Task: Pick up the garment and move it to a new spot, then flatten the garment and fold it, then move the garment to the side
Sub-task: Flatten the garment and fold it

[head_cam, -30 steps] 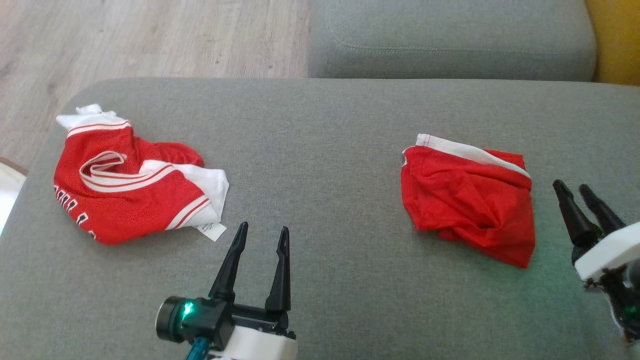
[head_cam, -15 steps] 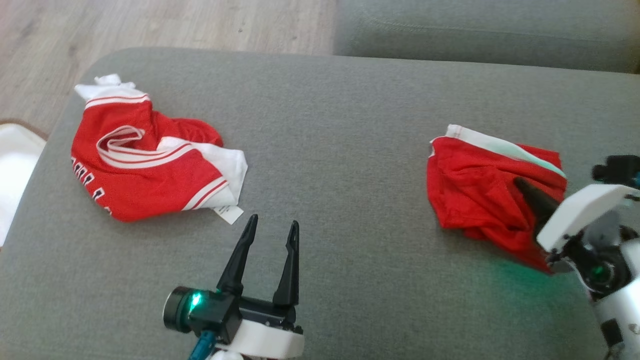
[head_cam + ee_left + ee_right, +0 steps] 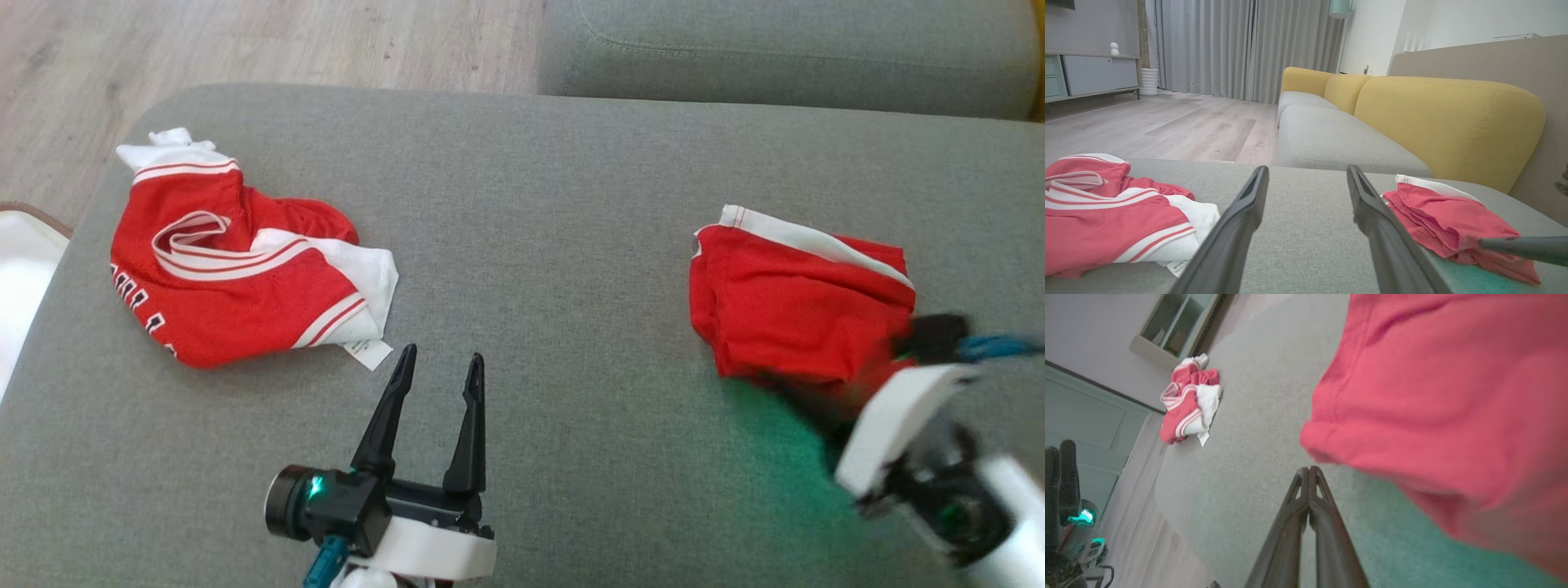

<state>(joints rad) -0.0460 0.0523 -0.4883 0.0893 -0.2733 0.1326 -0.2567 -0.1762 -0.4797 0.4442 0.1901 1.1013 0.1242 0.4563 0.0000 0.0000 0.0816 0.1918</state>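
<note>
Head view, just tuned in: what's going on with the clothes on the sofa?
The right gripper is shut at the near edge of the crumpled red garment with a white band on the grey fabric sofa seat; whether it has pinched cloth isn't clear. The left gripper hovers open mid-seat, holding nothing. A crumpled red-and-white striped jersey lies untouched at the left.

Soft, even daylight filled the room, leaving only faint shadows. Just beyond the right gripper (image 3: 1309,470) the red garment (image 3: 1445,396) was smeared by motion blur. A green lamp glow tinted the cushion (image 3: 1257,416) beneath it.
</note>
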